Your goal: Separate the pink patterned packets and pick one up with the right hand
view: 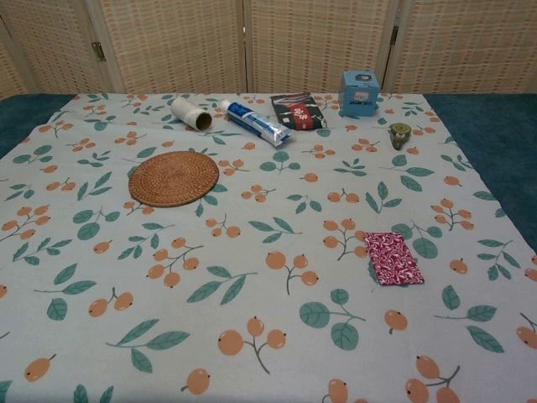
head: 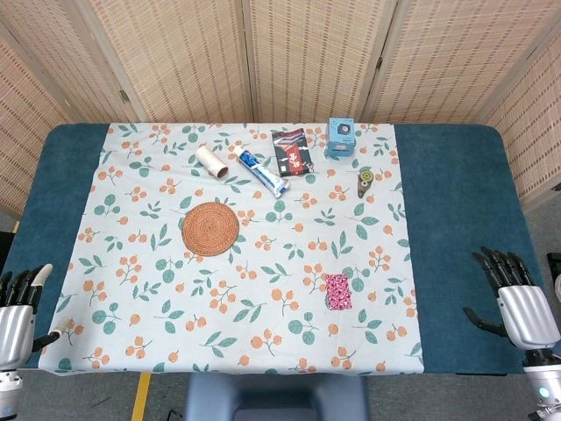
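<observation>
While both hands wait at the near corners of the table, the head view shows the whole scene. The pink patterned packets (head: 338,291) lie as one small stack on the floral cloth (head: 131,263), near the front edge and a little right of the middle. The right hand (head: 517,298) rests over the blue part of the table (head: 456,219) at the near right, its fingers spread and holding nothing. The left hand (head: 19,307) stays at the near left edge, also with fingers apart and nothing in them. The stack lies to the left of the right hand and about level with it, well apart from its fingertips; the left hand is clearly further away. The long axis of the stack runs from near to far, with a slight tilt.

In the chest view no hand is visible. The packets (view: 394,258) lie flat at the right side, and a darker edge under the left side suggests that one packet sits below another, though this is not fully clear. The woven mat (view: 174,177) and the toothpaste tube (view: 255,122) lie far from them. In all likelihood the right hand must travel left to reach the stack.
</observation>
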